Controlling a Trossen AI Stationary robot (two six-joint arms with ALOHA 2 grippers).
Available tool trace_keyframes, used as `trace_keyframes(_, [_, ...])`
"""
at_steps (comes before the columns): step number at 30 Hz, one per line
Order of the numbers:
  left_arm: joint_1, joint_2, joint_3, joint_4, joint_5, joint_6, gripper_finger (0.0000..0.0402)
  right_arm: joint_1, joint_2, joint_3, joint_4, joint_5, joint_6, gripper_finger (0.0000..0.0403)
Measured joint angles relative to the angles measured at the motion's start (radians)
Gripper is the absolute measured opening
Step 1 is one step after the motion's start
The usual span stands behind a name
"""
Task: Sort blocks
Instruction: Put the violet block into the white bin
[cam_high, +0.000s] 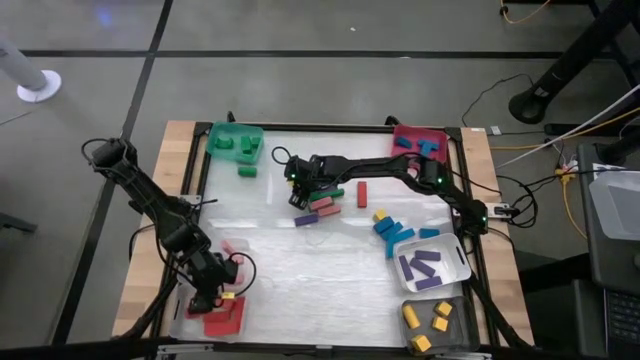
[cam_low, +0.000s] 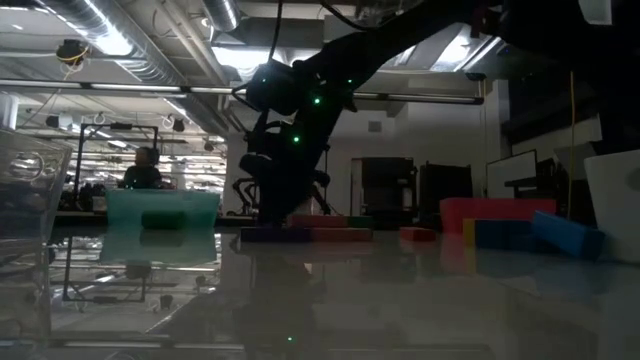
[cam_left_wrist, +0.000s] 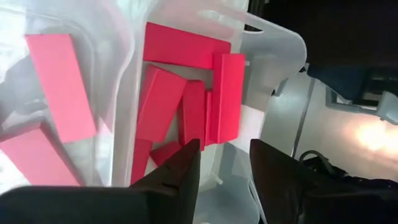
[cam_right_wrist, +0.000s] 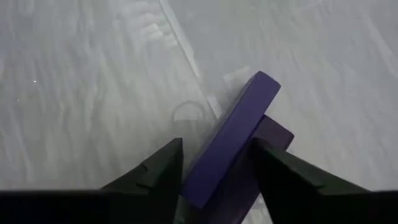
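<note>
My right gripper (cam_high: 301, 203) reaches to the table's middle and is shut on a purple block (cam_right_wrist: 233, 140). Beside it lie pink and red blocks (cam_high: 321, 206) and a green block (cam_high: 331, 194). In the low view the right gripper (cam_low: 285, 212) comes down onto the purple block (cam_low: 272, 235). My left gripper (cam_left_wrist: 225, 155) is open above the clear bin (cam_high: 190, 312) at the near left, which holds red blocks (cam_left_wrist: 186, 99). It touches nothing. My right gripper pinches the purple block between its two fingers at the end nearest the gripper (cam_right_wrist: 208, 180), coming from above. The block's length runs out from the fingertips, slanted. Whether it is clear of the table or resting on it, I cannot tell.
A green bin (cam_high: 237, 128) with green blocks and a red bin (cam_high: 403, 133) with blue blocks stand at the far edge. A clear bin (cam_high: 455, 255) with purple blocks and a grey bin (cam_high: 428, 304) with yellow blocks stand near right. Loose blue blocks (cam_high: 392, 232), a red block (cam_high: 362, 193) and a green block (cam_high: 246, 171) lie about.
</note>
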Motion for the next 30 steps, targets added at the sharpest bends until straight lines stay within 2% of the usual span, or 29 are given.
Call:
trace_keyframes(3, [0.000,0.000,0.000,0.021,0.000,-0.001,0.0120,0.000,0.001,0.000,0.011,0.001,0.001,0.0146])
trace_keyframes(8, [0.001,0.000,0.000,0.037,0.000,0.002,0.0105,0.000,0.002,0.037,-0.024,-0.028,0.001,0.0043])
trace_keyframes(9, [0.001,0.000,0.000,0.036,0.000,0.002,0.0102,0.000,0.003,0.053,-0.038,-0.040,-0.004,0.0036])
trace_keyframes(12, [0.002,0.000,0.000,0.036,0.000,0.004,0.0089,0.000,0.003,0.126,-0.111,-0.072,-0.028,0.0036])
trace_keyframes(17, [0.024,0.000,0.000,0.035,-0.010,0.048,0.0069,0.000,0.003,0.304,-0.343,-0.088,-0.037,0.0052])
trace_keyframes(21, [0.078,0.000,0.000,0.035,-0.059,0.125,0.0053,0.000,0.001,0.468,-0.564,-0.171,-0.065,0.0043])
trace_keyframes(26, [0.183,-0.036,0.000,0.026,-0.204,0.291,0.0036,0.000,-0.099,0.426,-0.726,-0.366,-0.058,0.0041])
trace_keyframes(30, [0.294,-0.098,0.000,0.026,-0.324,0.449,0.0025,0.006,-0.136,0.435,-0.920,-0.409,-0.034,0.0042])
